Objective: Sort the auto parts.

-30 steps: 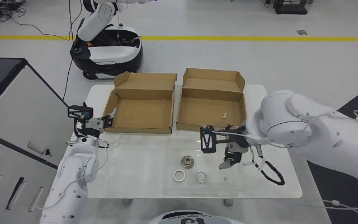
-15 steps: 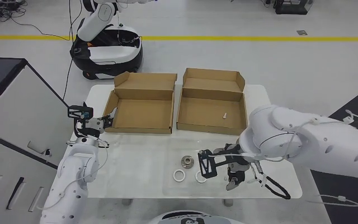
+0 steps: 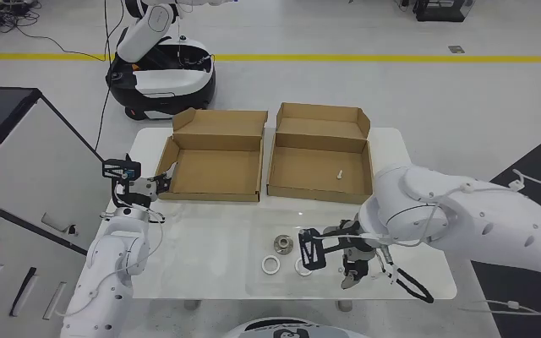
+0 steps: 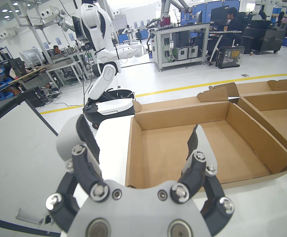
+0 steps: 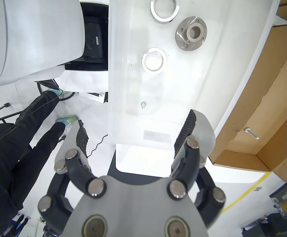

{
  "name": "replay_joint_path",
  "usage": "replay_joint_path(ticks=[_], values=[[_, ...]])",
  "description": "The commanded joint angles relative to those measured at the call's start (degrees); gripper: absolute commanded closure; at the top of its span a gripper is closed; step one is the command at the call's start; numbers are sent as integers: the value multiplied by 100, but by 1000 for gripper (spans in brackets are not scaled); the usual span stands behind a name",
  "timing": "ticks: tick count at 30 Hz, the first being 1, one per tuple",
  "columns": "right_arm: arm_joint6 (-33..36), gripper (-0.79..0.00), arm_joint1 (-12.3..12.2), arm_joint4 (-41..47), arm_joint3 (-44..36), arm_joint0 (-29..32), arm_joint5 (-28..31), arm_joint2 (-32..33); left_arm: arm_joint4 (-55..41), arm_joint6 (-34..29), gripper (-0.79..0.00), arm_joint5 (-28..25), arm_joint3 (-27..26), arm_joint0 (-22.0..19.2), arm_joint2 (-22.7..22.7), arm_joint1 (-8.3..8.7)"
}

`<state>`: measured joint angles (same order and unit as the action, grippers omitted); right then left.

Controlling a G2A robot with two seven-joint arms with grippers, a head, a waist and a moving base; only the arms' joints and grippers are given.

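Right gripper: jaws spread wide, empty, over front edge of white table, toward right corner. Small silver nut lies just beyond fingertips; likely target. Flat silver ring, second ring and round steel flange sit farther along front edge. Silver bolt lies in right brown cardboard box. Left gripper: spread, empty, at left edge beside left cardboard box.

Advice: centre nut between pads, descend straight until pads nearly touch table, close slowly. Tiny nut may skid.

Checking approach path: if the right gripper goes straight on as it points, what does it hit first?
Probably the small nut on the table, lying just ahead of the open right gripper. Depth is unclear, so bare table could come first.
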<state>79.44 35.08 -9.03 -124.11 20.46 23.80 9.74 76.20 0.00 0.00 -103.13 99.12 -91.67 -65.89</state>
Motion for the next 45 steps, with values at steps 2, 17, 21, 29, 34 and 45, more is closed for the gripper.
replay_joint_path(ticks=[2,17,21,29,34,45], values=[[88,-785,3,-242,54,111,-10,3,0,0,-785,0,0,0,0,0],[183,-637,162,-1248,226,568,-79,0,0,0,-785,0,0,0,0,0],[203,-603,223,-1305,333,694,-98,0,0,0,-785,0,0,0,0,0],[296,-477,356,-1347,505,1016,-191,0,0,0,-785,0,0,0,0,0],[388,-483,430,-1355,589,1195,-282,0,0,0,-785,0,0,0,0,0],[597,-413,555,-1548,748,1384,-491,0,0,0,-785,0,0,0,0,0]])
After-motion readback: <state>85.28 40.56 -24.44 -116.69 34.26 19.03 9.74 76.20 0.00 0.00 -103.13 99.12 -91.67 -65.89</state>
